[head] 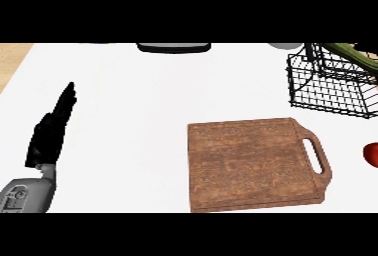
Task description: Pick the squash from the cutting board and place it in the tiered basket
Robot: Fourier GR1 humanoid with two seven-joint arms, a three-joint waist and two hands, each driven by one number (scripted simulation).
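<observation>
Well, black left hand (50, 135), at the white counter's (133, 100) left edge: points fingers straight up, pressed together, holds nothing. Right hand: nowhere visible. Brown wooden cutting board (251, 165), right of centre toward the front edge: carries no squash. Long green squash (348, 53), back right corner: rests on the black wire tiered basket (325, 92), long axis slanting back-left to front-right, far end cut off. Could slide off, probably, if merely propped on the wires.

There is one brown wooden cutting board (251, 165) with a handle slot, one black wire tiered basket (325, 92), one long green squash (353, 55), one red round item (371, 154), one dark object (173, 47) at the far edge, and one black hand (49, 136), the left.
</observation>
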